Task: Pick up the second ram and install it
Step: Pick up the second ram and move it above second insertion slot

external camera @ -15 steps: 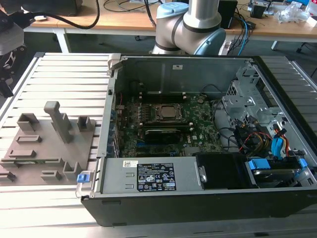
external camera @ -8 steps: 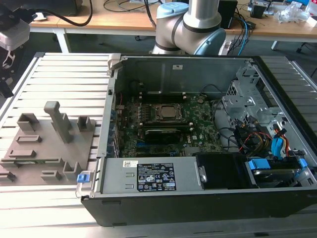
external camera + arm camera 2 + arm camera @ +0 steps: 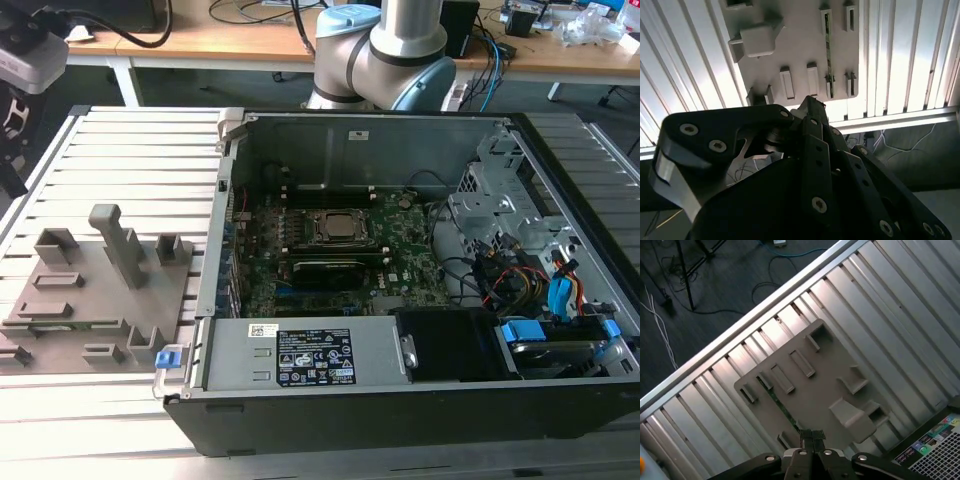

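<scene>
**Wrist views.** The end effector [image 3: 812, 436], made of black jointed metal links, has its fingertips drawn narrow together with nothing between them. It hangs above a matte grey tray [image 3: 815, 392] of blocky slots on the ribbed aluminium desk [image 3: 900, 315]. The second ram [image 3: 829, 55], a thin green strip seen edge-on, spans two small brackets on the tray.

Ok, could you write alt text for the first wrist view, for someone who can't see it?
A thin green RAM stick sits edge-up in a slot of a grey holder tray, with the dark end effector hovering above it. The tray lies on a ribbed metal table, with dark floor and cables beyond the table's edge.
</scene>
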Robot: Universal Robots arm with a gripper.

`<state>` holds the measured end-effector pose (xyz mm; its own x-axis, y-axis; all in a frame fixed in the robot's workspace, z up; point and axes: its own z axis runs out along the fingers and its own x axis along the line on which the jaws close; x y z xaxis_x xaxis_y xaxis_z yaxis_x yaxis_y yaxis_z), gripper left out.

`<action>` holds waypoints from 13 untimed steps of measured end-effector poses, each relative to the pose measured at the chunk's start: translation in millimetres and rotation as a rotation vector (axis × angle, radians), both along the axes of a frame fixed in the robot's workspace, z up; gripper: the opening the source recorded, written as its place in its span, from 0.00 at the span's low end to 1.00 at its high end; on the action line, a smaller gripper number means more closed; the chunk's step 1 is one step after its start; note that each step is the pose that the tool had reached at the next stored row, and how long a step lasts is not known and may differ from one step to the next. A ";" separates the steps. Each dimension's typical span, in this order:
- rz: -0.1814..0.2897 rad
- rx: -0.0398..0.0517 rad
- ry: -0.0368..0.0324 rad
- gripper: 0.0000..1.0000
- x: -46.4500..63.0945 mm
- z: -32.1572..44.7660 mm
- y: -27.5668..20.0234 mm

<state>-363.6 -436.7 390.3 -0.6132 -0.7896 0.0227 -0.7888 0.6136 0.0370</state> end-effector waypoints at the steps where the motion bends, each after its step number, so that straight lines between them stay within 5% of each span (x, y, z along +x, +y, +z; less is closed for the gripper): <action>1: 0.013 0.0000 -0.0001 0.11 0.0 0.0 0.0; 13: 0.228 0.0000 0.0000 0.11 0.0 0.0 0.0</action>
<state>-363.6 -436.7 390.2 -0.4184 -0.9080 0.0227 -0.9072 0.4190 0.0370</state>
